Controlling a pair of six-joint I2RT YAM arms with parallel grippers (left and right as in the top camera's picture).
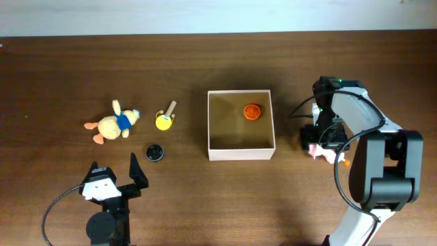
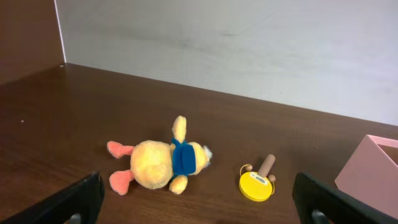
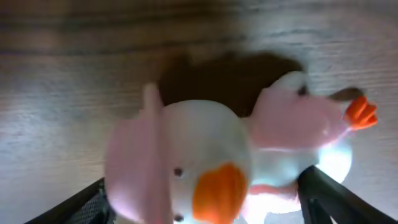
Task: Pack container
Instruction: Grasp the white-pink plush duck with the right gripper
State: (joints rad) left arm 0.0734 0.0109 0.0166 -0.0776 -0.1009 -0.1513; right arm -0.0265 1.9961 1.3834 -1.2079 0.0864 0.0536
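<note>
The right hand (image 3: 202, 186) is spread wide, a finger on each side of a white and pink toy duck (image 3: 186, 143) with an orange beak, on the tabletop (image 3: 62, 81). To its left, near the middle of the overhead picture, sits the box (image 1: 242, 152). It is square and low, with pale cream walls and a brown floor. A round orange thing (image 1: 252, 111) lies in its upper right part. The left hand (image 1: 115, 172), at the lower left, is spread too. Farther up lies a yellow round toy (image 1: 163, 121); its label is too small to read.
</note>
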